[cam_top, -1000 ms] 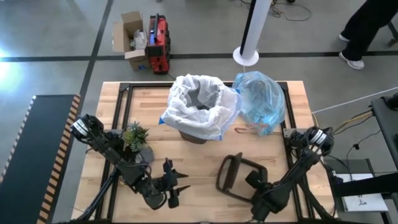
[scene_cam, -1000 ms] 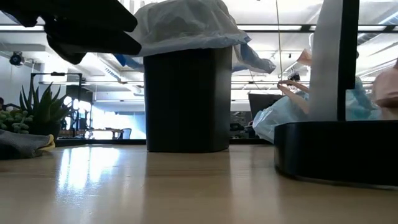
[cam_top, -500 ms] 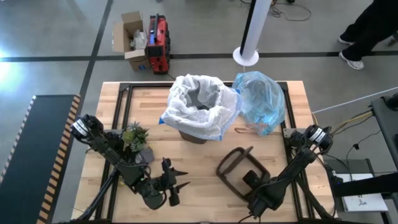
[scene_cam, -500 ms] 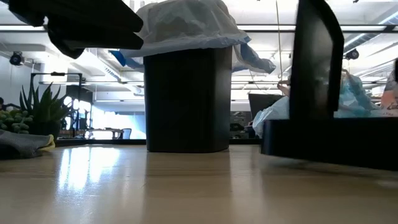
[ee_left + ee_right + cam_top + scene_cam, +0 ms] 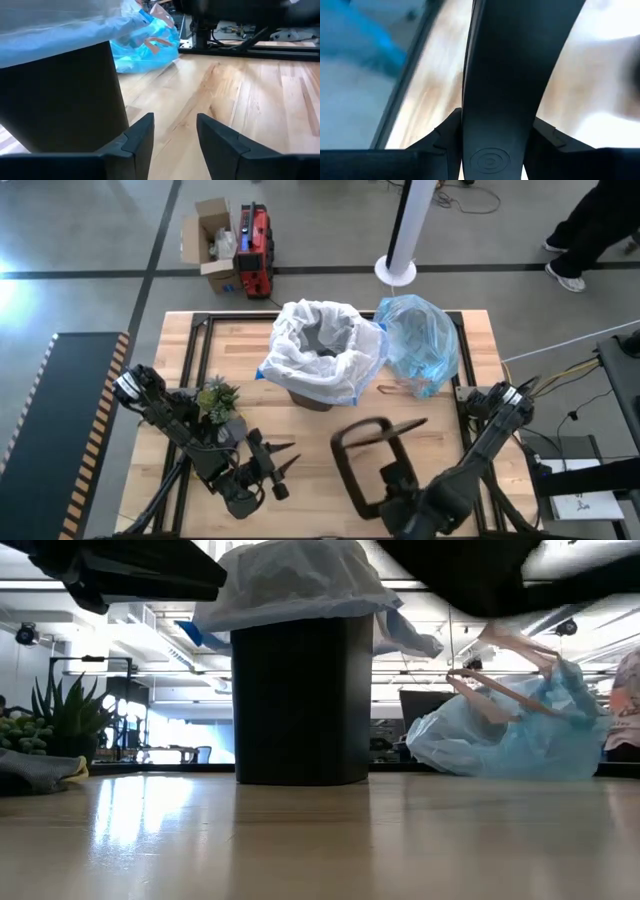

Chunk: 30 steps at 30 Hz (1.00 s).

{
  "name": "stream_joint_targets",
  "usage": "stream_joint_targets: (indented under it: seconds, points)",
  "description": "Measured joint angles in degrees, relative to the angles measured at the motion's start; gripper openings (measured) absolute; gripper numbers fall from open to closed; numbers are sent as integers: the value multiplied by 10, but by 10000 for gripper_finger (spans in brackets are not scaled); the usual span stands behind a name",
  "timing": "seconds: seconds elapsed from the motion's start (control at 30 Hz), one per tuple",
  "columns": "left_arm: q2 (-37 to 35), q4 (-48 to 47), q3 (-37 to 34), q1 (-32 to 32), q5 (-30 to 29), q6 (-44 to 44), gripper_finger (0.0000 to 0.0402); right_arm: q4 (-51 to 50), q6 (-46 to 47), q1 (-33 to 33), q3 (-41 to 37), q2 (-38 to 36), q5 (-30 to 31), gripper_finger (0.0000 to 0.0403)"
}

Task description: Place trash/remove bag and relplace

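One gripper busy: right gripper (image 5: 392,480) pinching dark rectangular bin rim-frame (image 5: 362,442); left gripper (image 5: 281,468) spread, empty, above wooden table (image 5: 310,430).

You can see part of the bin's (image 5: 300,700) base from overhead; white liner (image 5: 322,350) covers the rest. Beside the bin, blue bag's (image 5: 420,340) contents too blurred to ID. Person (image 5: 590,225) beyond it is cut off at frame edge. Right wrist view mostly blocked by dark frame (image 5: 510,75).

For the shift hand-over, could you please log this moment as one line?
right tool: shut on black bin ring, held in the air | left tool: open, empty | blue bag: lying beside white-lined bin
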Motion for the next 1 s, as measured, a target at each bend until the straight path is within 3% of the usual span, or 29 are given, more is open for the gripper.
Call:
stream_joint_targets:
  seconds: [0.2, 0.37, 0.43, 0.57, 0.67, 0.87, 1.0]
  points:
    - [1, 8, -1, 0, -1, -17, 119, -85, 23, -54, 174, -25, 122, 135]
    - [1, 8, -1, 3, -4, 2, 108, -94, 12, -184, 294, -37, 145, 135]
    - [-3, 4, -1, 0, -4, 18, 104, -56, -44, -250, 291, -49, 126, 135]
    - [-38, -24, -2, -17, 3, 59, 97, -52, -89, -397, 293, -56, -22, 134]
    - [-81, -104, -10, -23, 4, 33, 92, -63, -102, -486, 294, -46, -55, 134]
    - [-198, -325, -54, -5, 4, -107, 80, -64, -151, -527, 295, -48, -67, 133]
    - [-292, -397, -107, 34, 4, -150, 72, -60, -192, -518, 295, -51, -61, 133]
